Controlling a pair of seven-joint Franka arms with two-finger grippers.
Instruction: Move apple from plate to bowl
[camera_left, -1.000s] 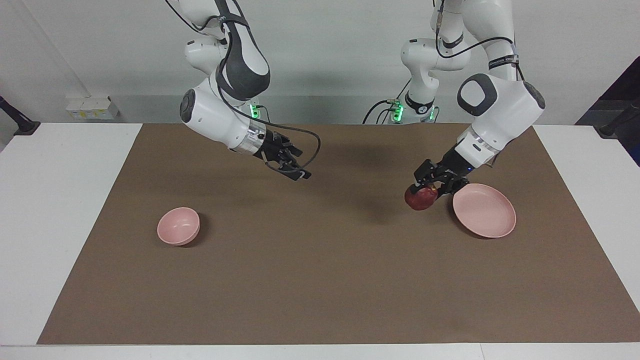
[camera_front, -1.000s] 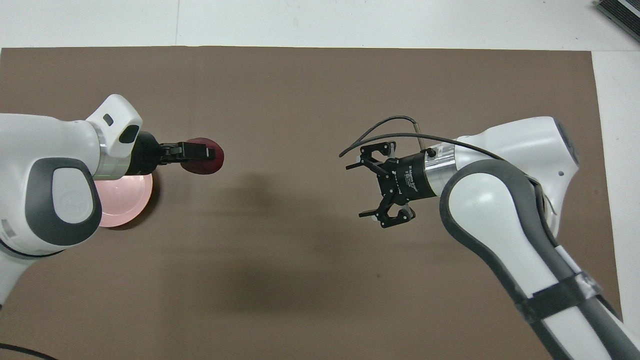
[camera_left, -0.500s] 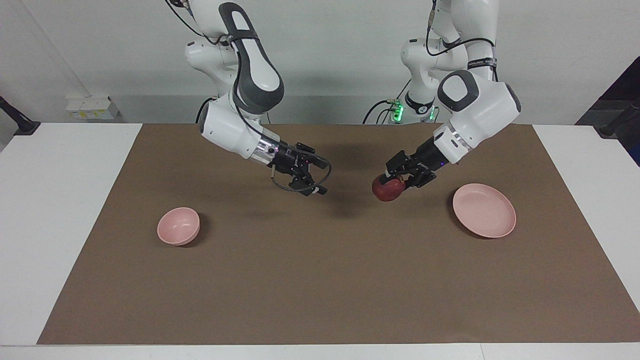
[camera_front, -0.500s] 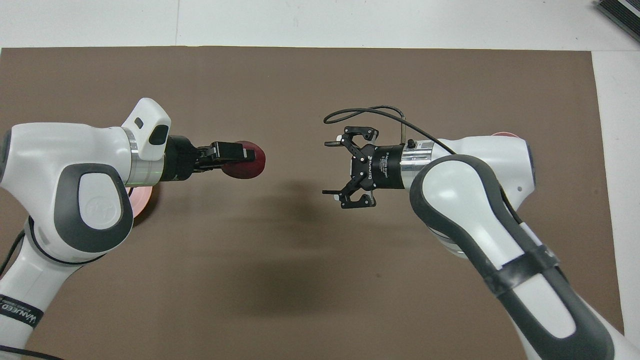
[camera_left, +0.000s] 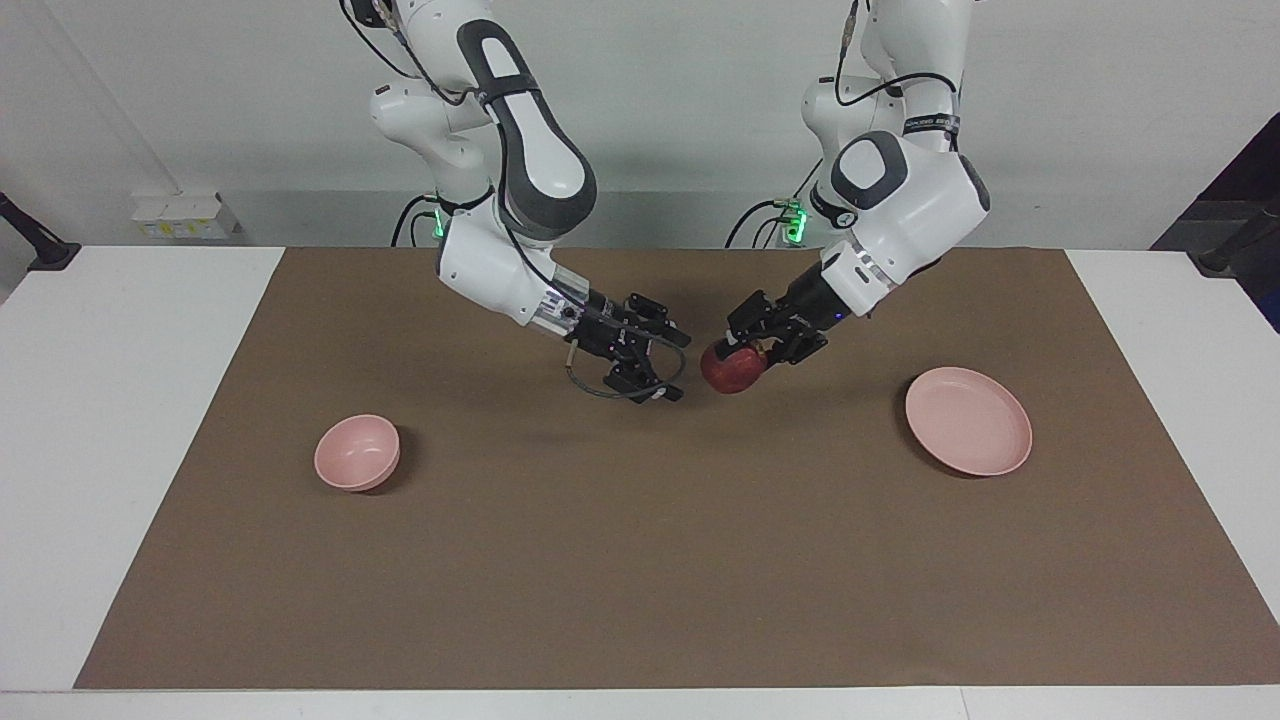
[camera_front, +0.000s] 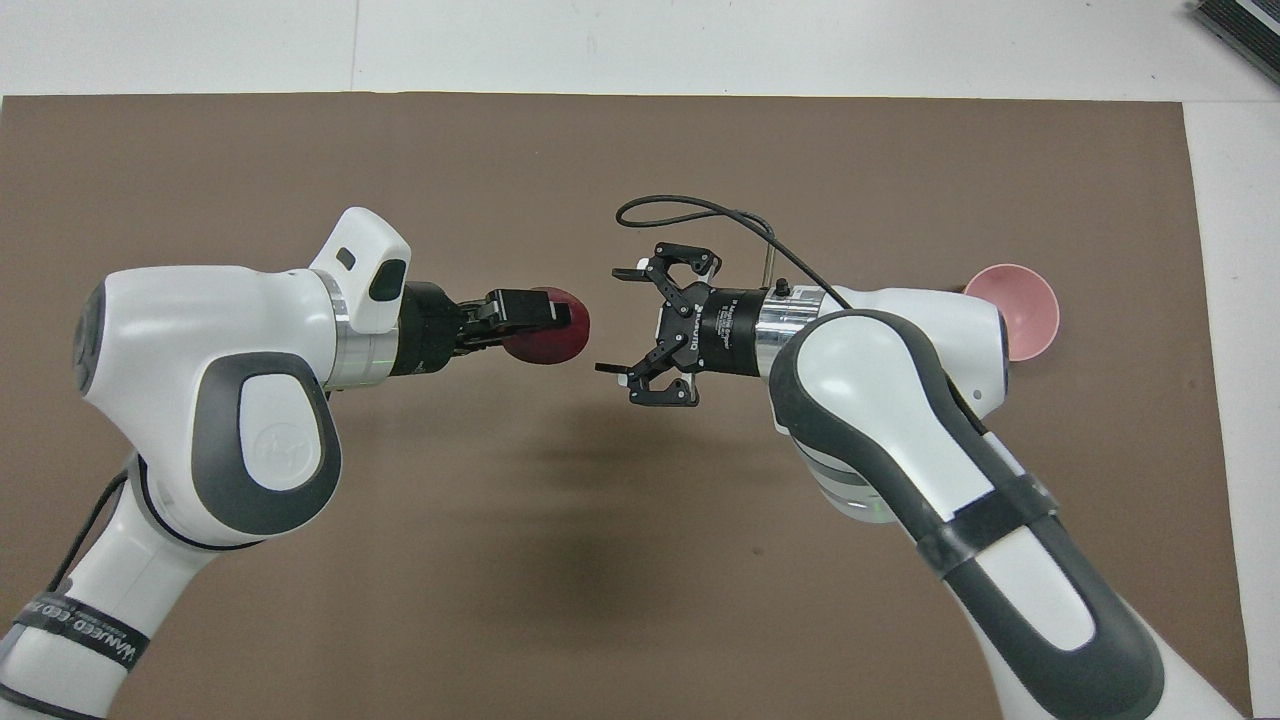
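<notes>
My left gripper is shut on the dark red apple and holds it in the air over the middle of the brown mat. In the overhead view the left gripper and apple show too. My right gripper is open, its fingers spread, level with the apple and a short gap from it, not touching; it also shows in the overhead view. The pale pink plate lies empty toward the left arm's end; my left arm hides it from overhead. The small pink bowl stands empty toward the right arm's end, partly covered from overhead.
A brown mat covers most of the white table. Both arms lean in over the mat's middle. A dark object lies at the table's corner farthest from the robots, at the right arm's end.
My left gripper has carried the apple from beside the plate toward the middle of the mat. My right gripper, open, has moved in toward the apple.
</notes>
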